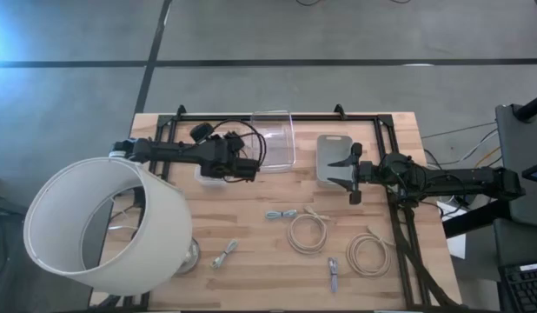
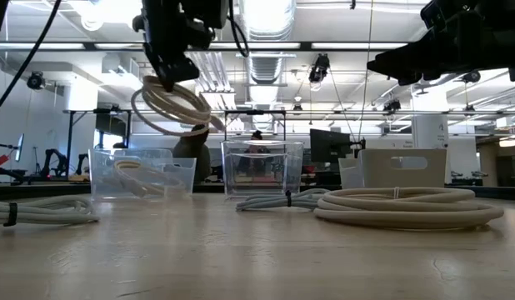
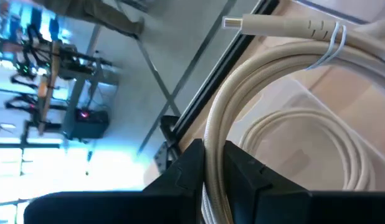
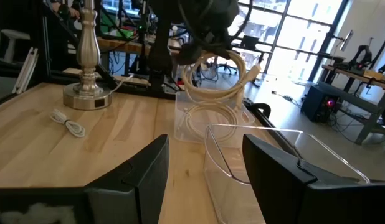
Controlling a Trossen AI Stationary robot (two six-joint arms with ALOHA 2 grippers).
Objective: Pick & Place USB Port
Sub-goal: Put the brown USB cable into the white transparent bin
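Note:
My left gripper is shut on a coiled beige USB cable, held in the air over a small clear bin. A second beige coil lies in that bin. My right gripper hovers open over a grey tray, touching nothing. Two more beige coils and three small grey cables lie on the table's near half. My left gripper pinches the beige coil's bundled strands between its two fingers, at the top of the loop. The fingers come in at a slant, nearer level than straight down. The coil hangs tilted below them, lifted clear above the bin, its plug end and a tie on it free.
A large clear container stands between the bin and the grey tray. A lamp with a big white shade and metal base fills the table's near left corner. A black frame runs along the far edge.

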